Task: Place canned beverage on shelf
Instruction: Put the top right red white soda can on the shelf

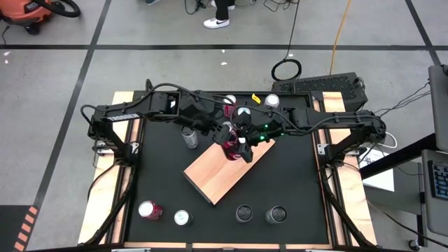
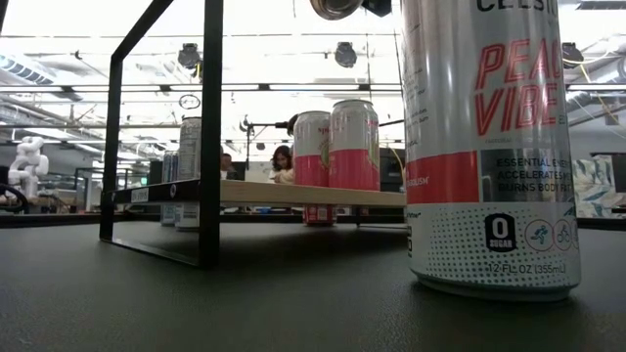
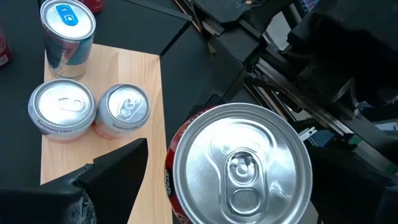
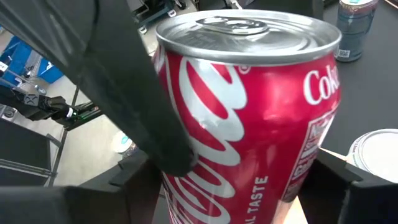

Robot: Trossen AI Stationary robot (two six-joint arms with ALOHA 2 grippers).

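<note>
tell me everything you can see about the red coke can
The red Coke can is a metal drink can with white script lettering and a plain silver lid whose pull tab lies flat, so it looks unopened. It stands upright, clamped between the right gripper's dark fingers. From above it sits over the upper end of the wooden shelf, near two pink cans. Whether its base touches the board cannot be told.
</note>
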